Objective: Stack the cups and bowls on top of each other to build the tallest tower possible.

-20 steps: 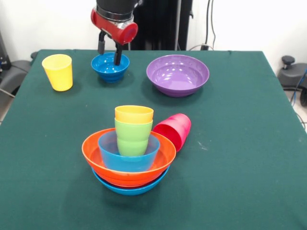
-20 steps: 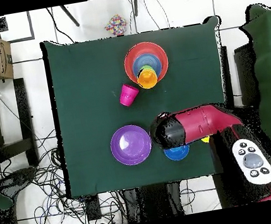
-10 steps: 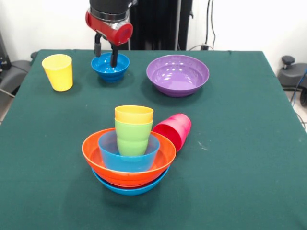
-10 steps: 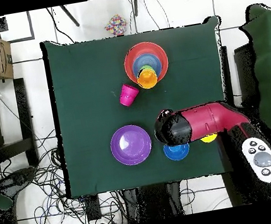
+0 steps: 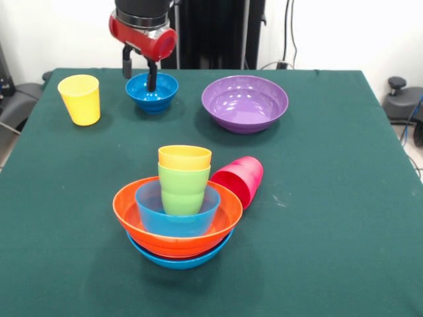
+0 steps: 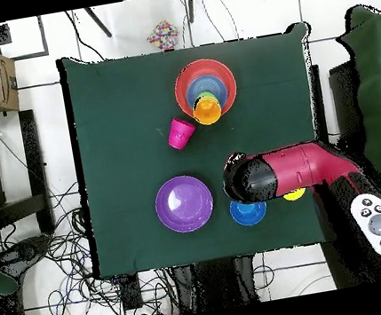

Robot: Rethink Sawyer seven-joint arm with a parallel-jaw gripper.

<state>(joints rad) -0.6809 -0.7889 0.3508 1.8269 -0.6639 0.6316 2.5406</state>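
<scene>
I am holding my claw [image 5: 139, 67] spread open and empty, one finger hanging over the small dark-blue bowl [image 5: 153, 92] and the other just outside its rim. The yellow cup [image 5: 80, 99] is standing upright near that bowl, and the purple bowl [image 5: 244, 103] is sitting on its other side. The tower [image 5: 178, 212] is standing toward the table's [image 5: 344, 218] opposite edge, with the pink cup [image 5: 239, 180] lying tipped against it. I am finding no readable writing anywhere.

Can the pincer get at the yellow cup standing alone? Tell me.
Probably yes. The pincer hangs open over the small blue bowl, and the yellow cup stands upright beside it with nothing between them.
</scene>
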